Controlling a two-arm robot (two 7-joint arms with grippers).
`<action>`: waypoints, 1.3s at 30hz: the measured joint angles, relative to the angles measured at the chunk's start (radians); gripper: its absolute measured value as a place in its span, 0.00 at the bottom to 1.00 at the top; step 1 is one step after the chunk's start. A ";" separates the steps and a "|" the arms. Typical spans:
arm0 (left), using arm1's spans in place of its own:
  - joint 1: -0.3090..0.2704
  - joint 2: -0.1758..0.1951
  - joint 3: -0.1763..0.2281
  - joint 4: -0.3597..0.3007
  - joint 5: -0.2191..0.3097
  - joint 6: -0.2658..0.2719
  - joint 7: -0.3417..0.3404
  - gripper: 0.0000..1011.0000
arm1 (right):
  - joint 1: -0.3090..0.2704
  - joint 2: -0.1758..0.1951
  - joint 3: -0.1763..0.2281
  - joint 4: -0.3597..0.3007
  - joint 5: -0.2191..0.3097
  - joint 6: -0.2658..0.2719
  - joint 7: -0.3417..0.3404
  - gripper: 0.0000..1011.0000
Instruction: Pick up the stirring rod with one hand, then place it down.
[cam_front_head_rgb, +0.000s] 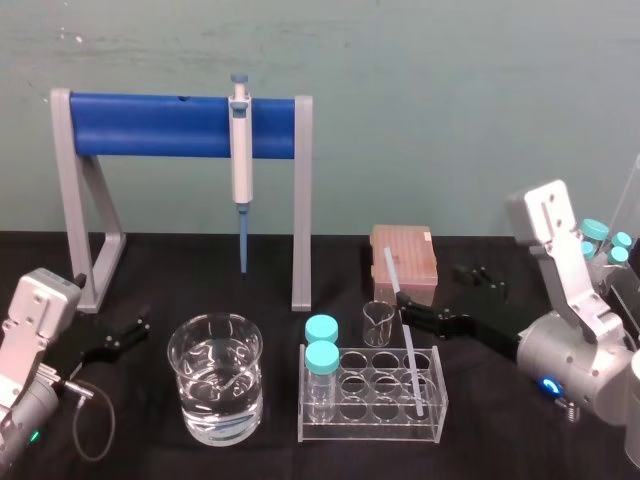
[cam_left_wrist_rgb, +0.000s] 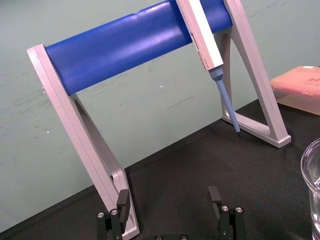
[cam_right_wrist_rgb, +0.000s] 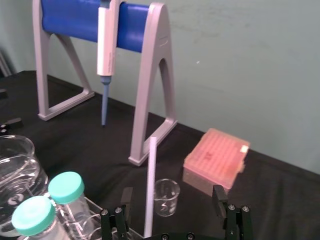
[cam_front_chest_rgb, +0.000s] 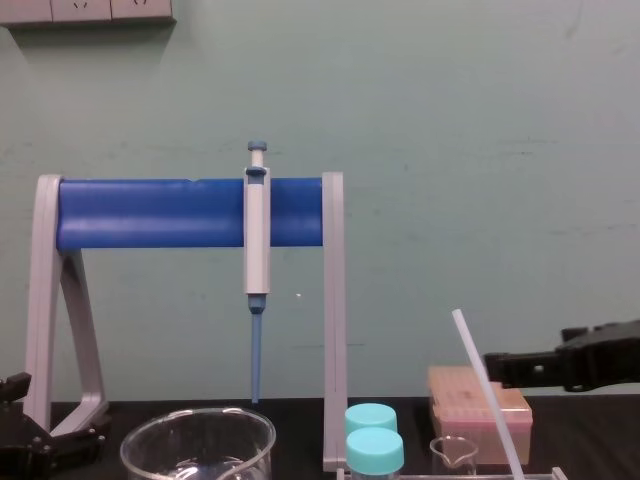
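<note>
Broadly, a pale green wall (cam_front_head_rgb: 450, 100) with white sockets (cam_front_chest_rgb: 110, 10) backs a black-covered table (cam_front_head_rgb: 200, 270). At far left stands a grey-legged stand with a blue crossbar (cam_front_head_rgb: 180, 125), and a grey-and-blue pipette (cam_front_head_rgb: 241, 150) hangs from it. Near centre sits a large glass beaker of water (cam_front_head_rgb: 215, 385). To its right is a clear plastic tube rack (cam_front_head_rgb: 370, 432) holding two teal-capped tubes (cam_front_head_rgb: 322, 345). A pink tip box (cam_front_head_rgb: 405, 250) lies beyond. The right black gripper (cam_front_head_rgb: 432, 292), fingers spread, flanks the thin translucent white stirring rod (cam_front_head_rgb: 405, 335), which leans in the rack's right end. The left black gripper (cam_left_wrist_rgb: 169, 200) rests at near left, fingers apart.
</note>
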 joint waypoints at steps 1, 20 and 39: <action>0.000 0.000 0.000 0.000 0.000 0.000 0.000 0.99 | 0.012 -0.008 -0.003 0.010 0.005 0.015 0.011 0.99; 0.000 0.000 0.000 0.000 0.000 0.000 0.000 0.99 | 0.160 -0.071 -0.045 0.167 -0.006 0.135 0.128 0.99; 0.000 0.000 0.000 0.000 0.000 0.000 0.000 0.99 | 0.217 -0.114 -0.059 0.264 -0.041 0.153 0.176 0.95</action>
